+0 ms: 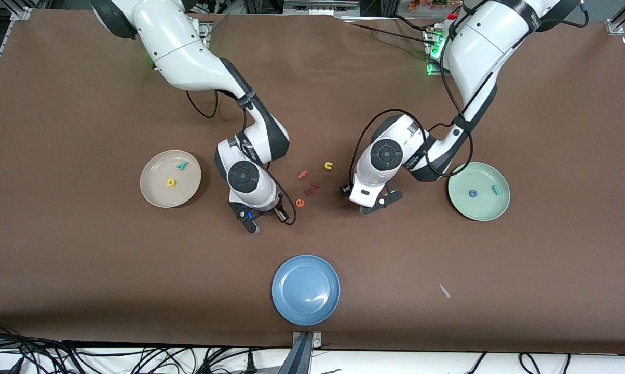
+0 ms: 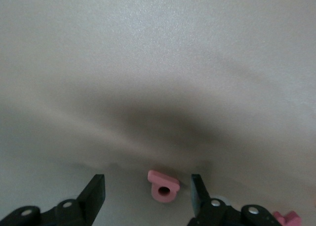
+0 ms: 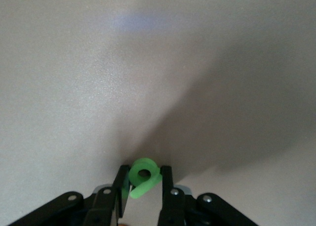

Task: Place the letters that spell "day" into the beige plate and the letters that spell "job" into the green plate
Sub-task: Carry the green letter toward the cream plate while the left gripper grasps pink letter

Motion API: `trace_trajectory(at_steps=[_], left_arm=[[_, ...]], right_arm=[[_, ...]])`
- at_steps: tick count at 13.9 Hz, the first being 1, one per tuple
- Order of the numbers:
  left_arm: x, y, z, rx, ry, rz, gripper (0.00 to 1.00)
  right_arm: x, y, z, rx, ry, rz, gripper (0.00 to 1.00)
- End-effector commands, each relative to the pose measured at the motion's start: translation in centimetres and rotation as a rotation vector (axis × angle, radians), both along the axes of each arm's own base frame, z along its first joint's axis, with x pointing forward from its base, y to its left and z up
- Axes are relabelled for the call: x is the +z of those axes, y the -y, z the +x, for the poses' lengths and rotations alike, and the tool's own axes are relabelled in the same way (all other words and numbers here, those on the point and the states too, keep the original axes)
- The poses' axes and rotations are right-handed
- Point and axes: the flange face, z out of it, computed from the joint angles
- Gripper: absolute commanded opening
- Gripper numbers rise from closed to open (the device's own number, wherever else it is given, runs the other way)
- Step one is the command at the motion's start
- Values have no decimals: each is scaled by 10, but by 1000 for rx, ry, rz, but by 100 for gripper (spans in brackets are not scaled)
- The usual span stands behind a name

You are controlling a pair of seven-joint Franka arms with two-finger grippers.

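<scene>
Pinching the green a (image 3: 143,178), the right gripper (image 3: 143,186) still must reach the beige plate (image 1: 151,195), which holds d and y. Left gripper (image 2: 147,194), apart, straddles b (image 2: 162,186); green plate (image 1: 481,210) holds o, j.

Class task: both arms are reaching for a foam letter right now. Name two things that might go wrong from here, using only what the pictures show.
1. The right gripper pinches the green a at the very tips of its fingers, and the letter sits tilted; it may slip on the way to the beige plate.
2. The left gripper stands open around the salmon b, which lies off-centre, near one finger; closing may nudge it aside.
</scene>
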Motion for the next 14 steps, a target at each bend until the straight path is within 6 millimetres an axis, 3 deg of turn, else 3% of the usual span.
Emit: trace_trajectory(at_steps=[1,5,9,11,14], left_arm=[[-4,8,11,-8,27,8,77],[-5,8,15,-4,30,2,77],[-4,13,13,-21,31,0,80],[-4,17,10,-28,31,0,86],[-3,17,12,-29,34,-1,96]], right_arm=[[14,9,1,71,-38,-28,16],[69,62,19,203,-103,-71,16],[122,154,36,348,-173,3,16],[135,191,30,418,-199,5,16],[122,250,1,506,-232,19,16]])
